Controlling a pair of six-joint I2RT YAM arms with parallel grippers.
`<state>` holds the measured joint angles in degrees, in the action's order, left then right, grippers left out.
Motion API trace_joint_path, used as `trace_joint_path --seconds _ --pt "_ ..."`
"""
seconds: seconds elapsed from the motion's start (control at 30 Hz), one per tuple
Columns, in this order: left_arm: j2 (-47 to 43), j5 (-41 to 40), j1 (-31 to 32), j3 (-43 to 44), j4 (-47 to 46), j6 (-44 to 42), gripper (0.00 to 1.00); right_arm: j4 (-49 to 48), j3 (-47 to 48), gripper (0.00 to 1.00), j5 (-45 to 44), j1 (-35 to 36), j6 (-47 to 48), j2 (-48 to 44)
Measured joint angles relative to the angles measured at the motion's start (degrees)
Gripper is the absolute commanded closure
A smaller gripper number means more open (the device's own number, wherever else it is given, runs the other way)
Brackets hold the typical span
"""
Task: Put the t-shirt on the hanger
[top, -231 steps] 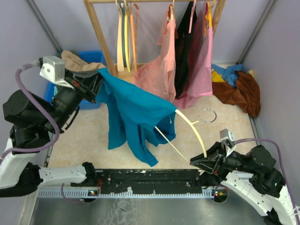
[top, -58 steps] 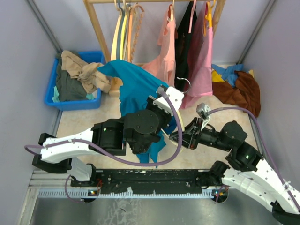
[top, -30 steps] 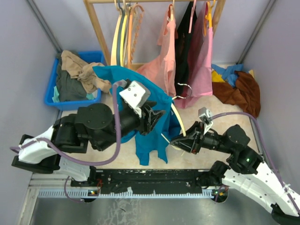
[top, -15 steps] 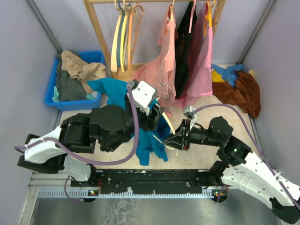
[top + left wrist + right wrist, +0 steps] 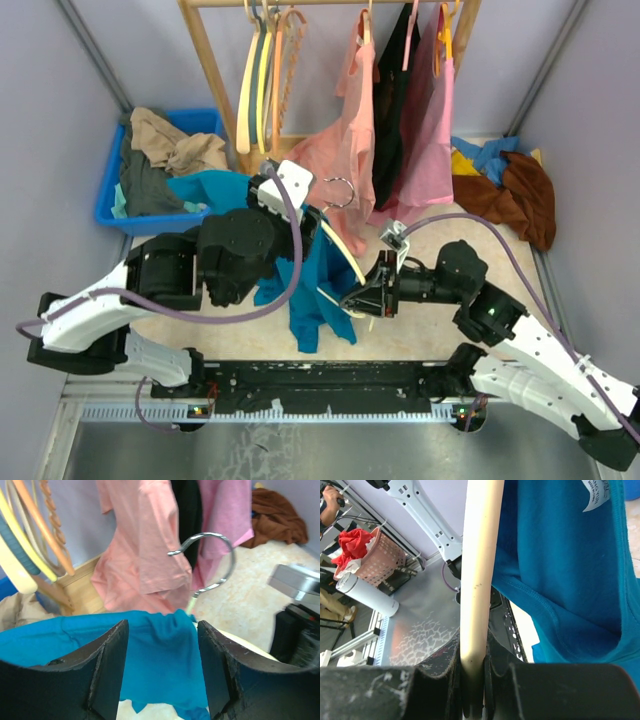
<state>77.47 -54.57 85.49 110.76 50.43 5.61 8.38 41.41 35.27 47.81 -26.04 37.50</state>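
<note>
The teal t-shirt (image 5: pixel 322 285) drapes over the pale cream hanger (image 5: pixel 342 250) in the middle of the floor, one part trailing left toward the bin (image 5: pixel 215 188). The hanger's metal hook (image 5: pixel 338 192) sticks up beside the pink shirts. My right gripper (image 5: pixel 362 300) is shut on the hanger's lower arm; in the right wrist view the cream bar (image 5: pixel 480 580) runs between the fingers (image 5: pixel 472 652), with teal cloth (image 5: pixel 560 555) beside it. My left gripper (image 5: pixel 162 625) stands open at the teal cloth (image 5: pixel 160 655), with some of it between its jaws and the hook (image 5: pixel 215 555) beyond.
A wooden rack (image 5: pixel 212 75) at the back carries orange and yellow hangers (image 5: pixel 262 85), pink shirts (image 5: pixel 350 140) and a black garment (image 5: pixel 395 100). A blue bin (image 5: pixel 108 208) of clothes sits at the left. Brown, blue and yellow clothes (image 5: pixel 515 185) lie at the right.
My left gripper has opened and let go of the teal cloth, drawing back a little. The right gripper has carried the hanger leftward, so its hook now sits nearer the rack.
</note>
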Motion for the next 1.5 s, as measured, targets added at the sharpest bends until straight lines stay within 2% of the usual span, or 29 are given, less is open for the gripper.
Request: trace_joint_path --seconds 0.1,0.23,0.63,0.9,1.0,1.1,1.23,1.33,1.5 --pt "-1.01 2.89 -4.39 -2.89 -0.46 -0.04 0.36 -0.28 0.0 1.0 0.42 0.0 -0.17 0.37" --pt "-1.84 6.43 -7.13 -5.22 -1.55 -0.57 0.36 -0.24 0.0 1.0 0.46 0.0 -0.81 0.92" --pt "-1.51 15.26 -10.45 -4.74 -2.21 -1.07 0.33 -1.22 0.0 1.0 1.55 0.0 -1.05 2.14" --pt "1.38 17.59 -14.12 -3.74 -0.72 -0.57 0.35 -1.03 0.0 1.0 1.92 0.0 -1.2 2.45" --pt "2.4 17.68 -14.56 -3.63 -0.46 -0.55 0.4 -0.57 0.0 1.0 2.08 0.0 -1.22 2.49" --pt "3.19 17.73 -14.62 -3.54 -0.24 -0.57 0.52 -0.13 0.0 1.0 2.05 0.0 -1.25 2.49" --pt "3.74 18.16 -14.58 -3.54 0.09 -0.59 0.85 0.17 0.0 1.0 1.7 0.0 -1.25 2.51" --pt "3.91 18.62 -14.53 -3.39 1.27 -1.03 1.0 0.42 0.0 1.0 1.03 -0.04 -1.29 2.51" --pt "3.91 18.73 -14.53 -3.28 3.3 -1.6 1.0 0.87 0.0 1.0 0.9 -0.07 -1.25 2.51"
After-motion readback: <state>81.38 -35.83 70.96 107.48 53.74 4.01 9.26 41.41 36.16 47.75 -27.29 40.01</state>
